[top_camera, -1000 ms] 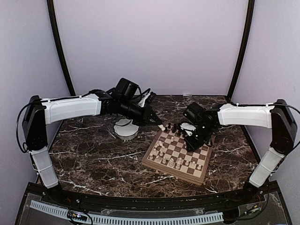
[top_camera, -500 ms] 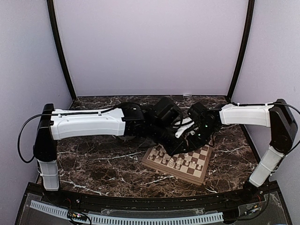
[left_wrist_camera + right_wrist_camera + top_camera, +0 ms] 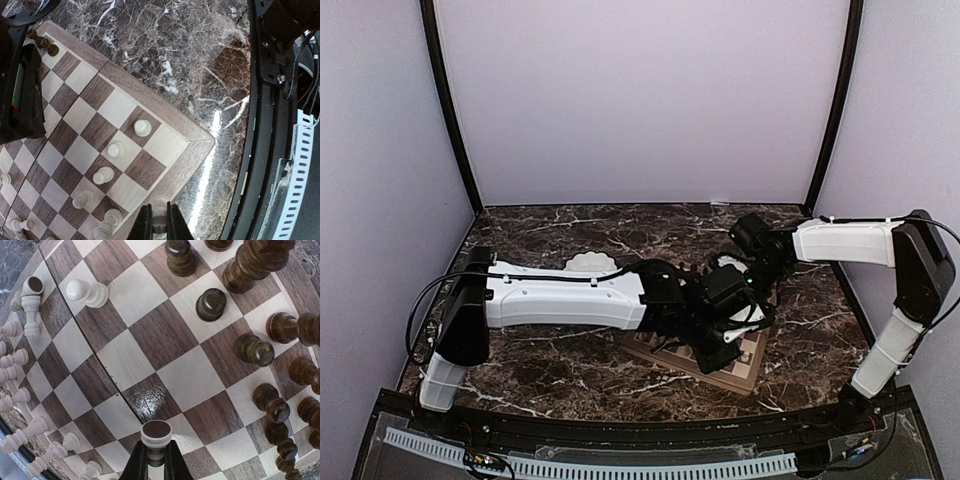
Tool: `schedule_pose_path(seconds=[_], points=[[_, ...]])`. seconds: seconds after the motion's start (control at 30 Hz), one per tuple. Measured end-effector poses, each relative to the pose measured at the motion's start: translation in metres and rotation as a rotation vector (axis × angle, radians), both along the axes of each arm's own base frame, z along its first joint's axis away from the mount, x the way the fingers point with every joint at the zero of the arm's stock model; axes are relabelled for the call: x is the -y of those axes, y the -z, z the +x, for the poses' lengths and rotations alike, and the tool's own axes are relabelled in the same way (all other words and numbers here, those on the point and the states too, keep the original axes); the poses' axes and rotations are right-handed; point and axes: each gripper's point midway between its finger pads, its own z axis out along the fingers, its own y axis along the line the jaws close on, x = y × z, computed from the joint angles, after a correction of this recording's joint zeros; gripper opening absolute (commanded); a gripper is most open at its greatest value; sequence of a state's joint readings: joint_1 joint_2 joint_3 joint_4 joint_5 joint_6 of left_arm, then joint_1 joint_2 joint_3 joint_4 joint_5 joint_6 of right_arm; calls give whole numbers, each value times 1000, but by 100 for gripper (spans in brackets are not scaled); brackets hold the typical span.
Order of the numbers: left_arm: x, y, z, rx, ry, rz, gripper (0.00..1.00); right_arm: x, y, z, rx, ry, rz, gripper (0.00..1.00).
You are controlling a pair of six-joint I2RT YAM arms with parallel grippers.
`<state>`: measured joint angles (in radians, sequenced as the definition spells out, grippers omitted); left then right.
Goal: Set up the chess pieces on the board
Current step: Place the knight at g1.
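Right wrist, pale piece (image 3: 156, 433) pinched in right claw (image 3: 156, 460), above board (image 3: 165, 340).

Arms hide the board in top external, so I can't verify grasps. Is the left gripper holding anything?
Observer: Yes. The left gripper is shut on a tiny pale cream wooden chess piece, over the square checked wooden chessboard's tan rim near a corner.
Operator: And the other one?
Observer: The right gripper is shut on a second cream piece, dark round base facing its camera.
Operator: Anything toppled?
Observer: One pale pawn lies on its side on the board.
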<state>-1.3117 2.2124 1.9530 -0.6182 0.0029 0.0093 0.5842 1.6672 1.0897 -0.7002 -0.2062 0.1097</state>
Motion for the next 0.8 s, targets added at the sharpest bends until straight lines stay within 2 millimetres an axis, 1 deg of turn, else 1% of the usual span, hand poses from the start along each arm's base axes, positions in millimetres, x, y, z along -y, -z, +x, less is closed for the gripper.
schedule_pose_path(seconds=[0.23,0.5,0.8], points=[[-5,13,9,21,-22,47,0,0,2,-2,-8,-2,4,2],[-1,27,10,16,-25,66,0,0,3,-4,-13,-3,3,2],[4,34,10,-7,-43,62,0,0,3,-4,-16,-4,8,3]])
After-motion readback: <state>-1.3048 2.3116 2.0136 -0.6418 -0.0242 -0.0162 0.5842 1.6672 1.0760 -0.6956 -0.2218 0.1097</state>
